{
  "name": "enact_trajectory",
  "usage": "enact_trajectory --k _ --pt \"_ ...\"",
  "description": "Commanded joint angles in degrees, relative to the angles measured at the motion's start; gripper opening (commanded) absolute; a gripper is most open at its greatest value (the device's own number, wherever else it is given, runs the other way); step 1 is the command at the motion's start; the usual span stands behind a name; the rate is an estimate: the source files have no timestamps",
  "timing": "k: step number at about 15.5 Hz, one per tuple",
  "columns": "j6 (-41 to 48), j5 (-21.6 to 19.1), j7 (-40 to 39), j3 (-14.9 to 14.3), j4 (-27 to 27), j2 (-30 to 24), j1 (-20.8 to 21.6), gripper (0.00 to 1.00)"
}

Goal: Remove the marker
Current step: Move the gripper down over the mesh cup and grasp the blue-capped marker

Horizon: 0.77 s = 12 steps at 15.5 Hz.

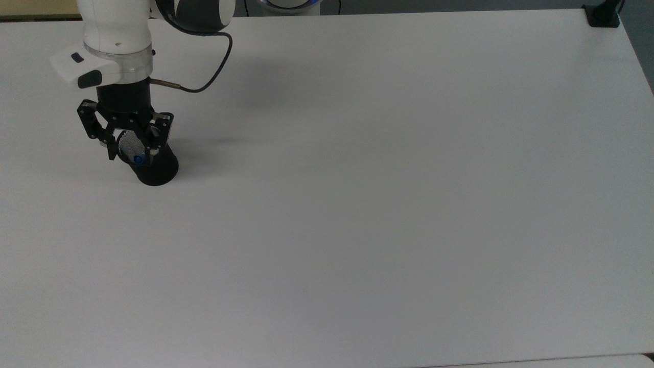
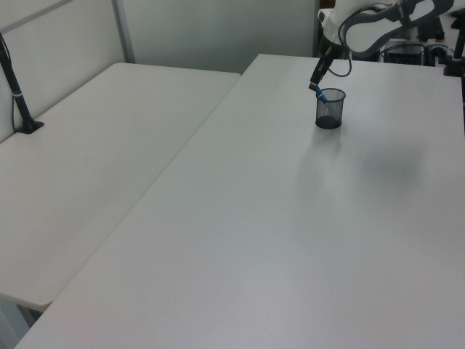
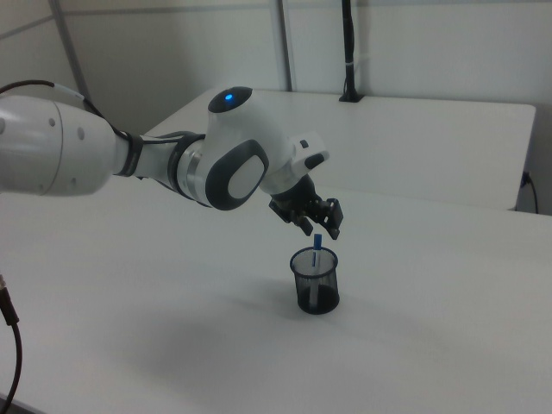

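Black mesh cup (image 3: 316,282) upright on white table (image 1: 388,194), marker (image 3: 316,250) poking out blue-end-up (leaning on rim), gripper (image 1: 129,153) part-open, straddling marker top, gripping nothing

In the top view the claw (image 1: 129,152) covers the 12 o'clock side of the mesh cup (image 1: 153,171), and just the blue cap of the marker (image 1: 138,160) peeks out; its barrel is hidden. The arm (image 1: 115,30) is cut off at the picture's 12 o'clock edge. In the left view the claw (image 2: 317,81) reaches down to the marker's blue top.
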<state>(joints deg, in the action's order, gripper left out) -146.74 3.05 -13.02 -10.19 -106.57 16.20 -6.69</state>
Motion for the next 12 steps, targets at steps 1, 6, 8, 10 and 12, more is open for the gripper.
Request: enact_trajectory --k 1,6,8,10,12 --pt "-2.32 1.00 1.15 -0.45 0.13 1.29 0.45 0.63" --pt "-2.06 1.09 1.24 -0.45 -0.22 1.11 0.45 0.35" --pt "-1.88 1.09 1.24 -0.45 -1.27 0.67 0.45 0.17" --pt "-1.88 1.09 1.33 -0.45 -1.63 0.50 0.54 0.12" --pt "-1.88 1.09 1.33 -0.45 -1.63 0.49 0.54 0.08"
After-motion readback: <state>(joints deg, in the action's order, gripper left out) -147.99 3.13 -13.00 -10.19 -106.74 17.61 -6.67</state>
